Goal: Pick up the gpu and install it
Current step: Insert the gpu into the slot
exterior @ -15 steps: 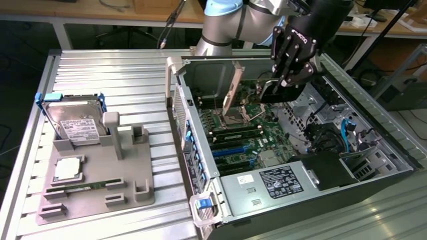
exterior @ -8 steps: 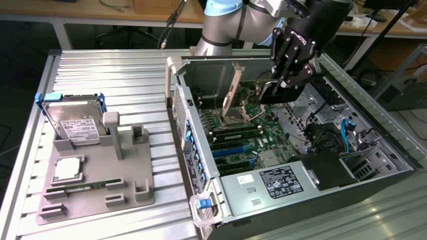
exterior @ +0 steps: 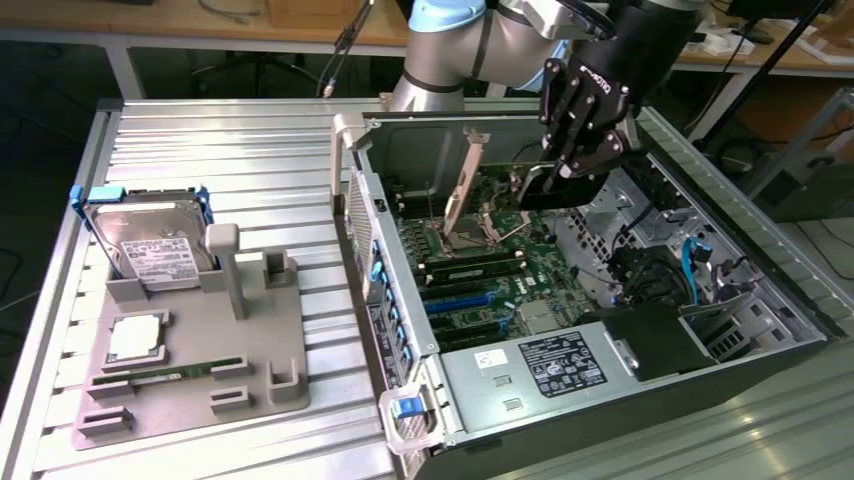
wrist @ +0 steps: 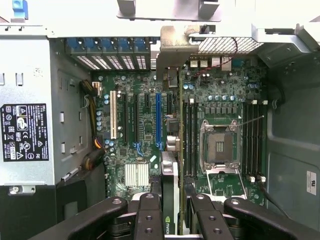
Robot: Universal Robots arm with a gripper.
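Black metal gripper (wrist: 174,205) clamps our thin black-fanned gpu card (wrist: 170,172) edge-down above the green motherboard (wrist: 145,127), so we reckon it's lining up with a slot.

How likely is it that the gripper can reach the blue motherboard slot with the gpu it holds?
Probably yes. The gripper holds the gpu above the open case, and nothing stands between the card and the blue slot; the slots beside it look empty.

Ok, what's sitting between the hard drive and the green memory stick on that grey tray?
A square silver processor chip lies between the hard drive and the memory stick, flat on the grey tray. This shows in the exterior view.
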